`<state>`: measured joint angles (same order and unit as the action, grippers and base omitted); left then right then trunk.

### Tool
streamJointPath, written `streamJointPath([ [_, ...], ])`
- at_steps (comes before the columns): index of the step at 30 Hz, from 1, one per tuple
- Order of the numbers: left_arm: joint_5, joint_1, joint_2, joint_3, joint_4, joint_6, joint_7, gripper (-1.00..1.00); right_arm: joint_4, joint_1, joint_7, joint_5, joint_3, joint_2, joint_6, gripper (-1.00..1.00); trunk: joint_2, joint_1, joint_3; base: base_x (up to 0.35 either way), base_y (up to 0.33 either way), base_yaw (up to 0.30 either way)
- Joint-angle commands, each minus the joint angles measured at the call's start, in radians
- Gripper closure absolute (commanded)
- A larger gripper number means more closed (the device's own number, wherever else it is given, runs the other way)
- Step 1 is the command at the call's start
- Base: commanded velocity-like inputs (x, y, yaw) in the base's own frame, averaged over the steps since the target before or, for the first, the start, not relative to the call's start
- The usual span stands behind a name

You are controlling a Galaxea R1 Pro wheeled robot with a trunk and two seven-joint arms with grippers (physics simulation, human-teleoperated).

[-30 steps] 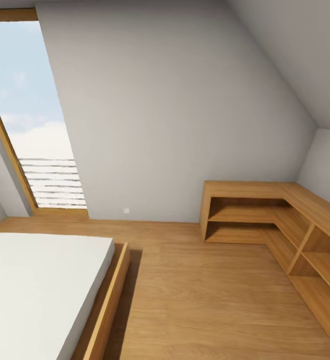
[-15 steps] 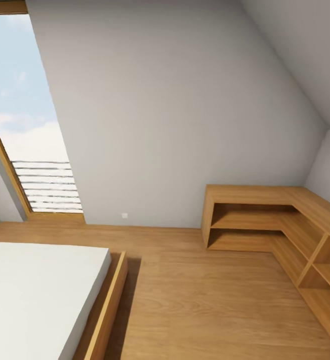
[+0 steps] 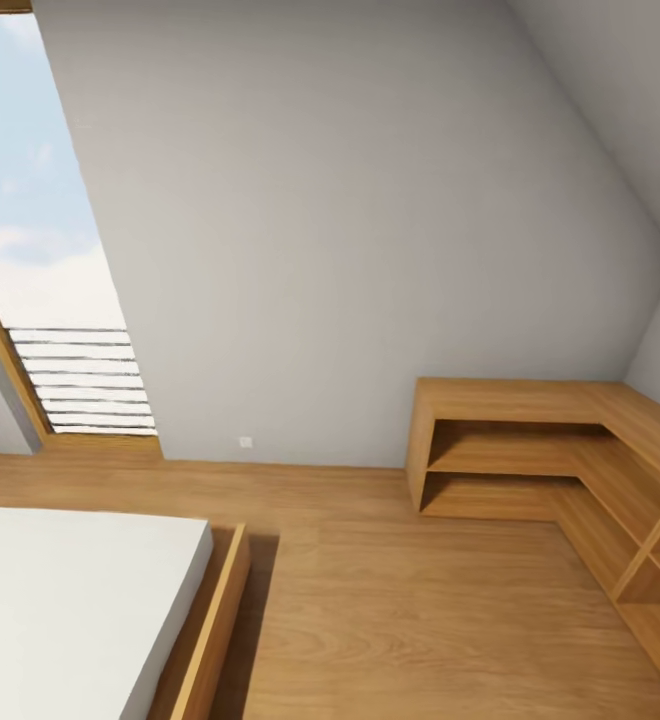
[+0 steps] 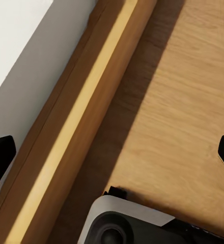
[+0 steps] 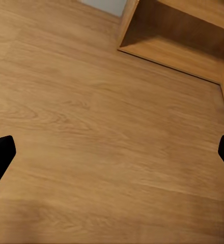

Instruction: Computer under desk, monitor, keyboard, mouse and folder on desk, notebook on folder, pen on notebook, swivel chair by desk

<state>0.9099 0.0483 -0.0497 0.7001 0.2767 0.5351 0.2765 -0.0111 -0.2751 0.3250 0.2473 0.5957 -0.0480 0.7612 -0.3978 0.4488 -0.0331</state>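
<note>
Head view, room: the bedroom, with one grey sloped wall (image 3: 350,230) and a light wood plank floor (image 3: 420,600).
Head view, window: one tall slanted wood-framed window (image 3: 40,250) at the left, showing sky and pale horizontal slats low down.
Head view, bed: one bed with a white mattress (image 3: 70,610) in a light wood frame (image 3: 215,630), lower left.
Head view, shelving: one low L-shaped light-wood open cabinet (image 3: 530,440) in the right corner.
Head view, wall plate: one small white square plate (image 3: 245,441) low on the wall.
Writing: none that can be read.
Left wrist view: left gripper (image 4: 112,150) spread wide and holding nothing, two black fingertips (image 4: 1,152) at opposite edges, over the bed's wood rail and the floor; a rounded grey-and-black part of the robot (image 4: 127,226) lies below.
Right wrist view: right gripper (image 5: 112,152) likewise spread and holding nothing, above bare planks, near the cabinet's end.
</note>
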Motion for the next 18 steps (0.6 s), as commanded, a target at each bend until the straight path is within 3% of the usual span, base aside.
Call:
streamJointPath([
  [1,0.003,0.001,-0.001,0.009,0.002,0.002,0.009,-1.00,-0.001,-0.001,0.003,0.006,0.009,0.000,0.003,-1.00,-0.002,0.001,-0.002,0.315,0.000,-0.036],
  [7,0.003,0.001,-0.001,0.009,0.002,0.002,0.009,-1.00,-0.001,-0.001,0.003,0.006,0.009,0.000,0.003,-1.00,-0.002,0.001,0.000,0.317,0.000,-0.105],
  [18,0.003,0.001,-0.001,0.009,0.002,0.002,0.009,-1.00,-0.001,-0.001,0.003,0.006,0.009,0.000,0.003,-1.00,-0.002,0.001,0.008,0.323,0.000,-0.194],
])
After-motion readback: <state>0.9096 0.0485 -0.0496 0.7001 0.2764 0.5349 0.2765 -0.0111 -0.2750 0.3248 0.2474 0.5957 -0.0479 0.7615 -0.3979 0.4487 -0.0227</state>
